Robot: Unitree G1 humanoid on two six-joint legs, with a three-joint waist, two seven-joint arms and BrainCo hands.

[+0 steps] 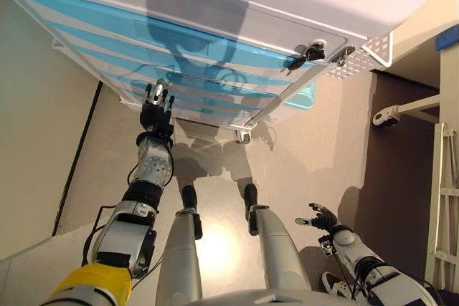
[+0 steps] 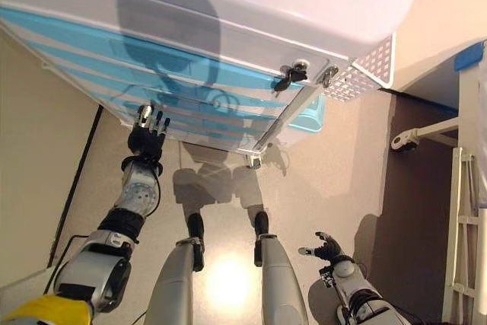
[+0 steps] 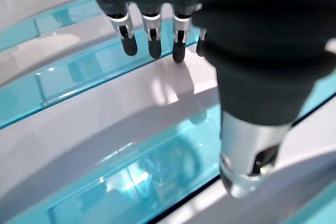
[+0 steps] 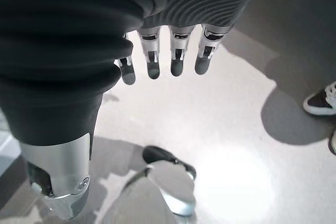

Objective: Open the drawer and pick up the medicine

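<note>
A white drawer cabinet [image 1: 287,5] with several translucent blue drawers [image 1: 107,23] stands in front of me, all drawers shut. My left hand [image 1: 156,109] is raised to one of the lower drawer fronts. In the left wrist view its fingers [image 3: 152,30] are straight, with the tips just off a blue drawer front [image 3: 131,177], near its edge. My right hand [image 1: 320,218] hangs low at the right over the floor, fingers relaxed and empty [image 4: 168,56]. No medicine shows in any view.
A white perforated basket [image 1: 358,59] hangs at the cabinet's right side, with black keys hanging from the lock at the cabinet's corner. The cabinet stands on casters [image 1: 244,136]. A white rack [image 1: 445,198] stands at the far right. A person's shoe [image 4: 320,100] is on the floor.
</note>
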